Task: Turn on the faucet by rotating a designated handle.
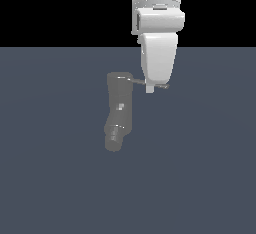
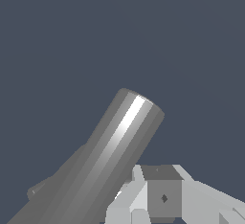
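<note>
We see the gripper (image 1: 150, 89) down on the handle (image 1: 161, 85), which juts toward the exterior view's right from the faucet (image 1: 119, 110); its jaw state we cannot tell.

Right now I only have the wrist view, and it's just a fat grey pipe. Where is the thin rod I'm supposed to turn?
Observer: In the exterior view the handle sticks out of the faucet at its top, toward that view's right.
Operator: Is the gripper near it?
Observer: The gripper overlaps the handle about midway along, and the handle's outer end pokes past it.
Operator: Which way does the spout end go?
Observer: It angles down toward the exterior view's left.
</note>
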Available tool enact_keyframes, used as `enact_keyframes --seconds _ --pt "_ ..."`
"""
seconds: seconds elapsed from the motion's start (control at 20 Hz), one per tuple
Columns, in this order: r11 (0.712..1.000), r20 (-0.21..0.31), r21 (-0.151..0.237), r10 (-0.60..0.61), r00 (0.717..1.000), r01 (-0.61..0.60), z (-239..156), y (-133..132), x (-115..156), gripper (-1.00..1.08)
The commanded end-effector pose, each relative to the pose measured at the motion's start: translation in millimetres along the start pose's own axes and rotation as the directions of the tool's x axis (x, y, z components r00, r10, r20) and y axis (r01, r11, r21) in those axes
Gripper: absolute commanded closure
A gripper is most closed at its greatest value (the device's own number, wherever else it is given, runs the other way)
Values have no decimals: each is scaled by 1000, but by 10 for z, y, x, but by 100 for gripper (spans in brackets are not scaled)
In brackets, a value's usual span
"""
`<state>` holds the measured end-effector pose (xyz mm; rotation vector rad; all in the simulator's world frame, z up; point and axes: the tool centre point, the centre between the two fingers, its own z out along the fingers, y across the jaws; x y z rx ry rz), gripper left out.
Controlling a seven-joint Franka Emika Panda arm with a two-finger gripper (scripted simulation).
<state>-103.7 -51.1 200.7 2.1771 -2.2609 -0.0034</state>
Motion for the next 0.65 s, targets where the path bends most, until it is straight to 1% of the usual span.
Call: enact_keyframes --seconds 0.0,0.55,0.6 --pt "1000 0 3 11 1000 -11 -2 -85 126 108" --pt "1000 1 4 21 1000 -21 -6 -389 475 108" --pt "1000 1 4 21 1000 -21 -6 -389 475 108"
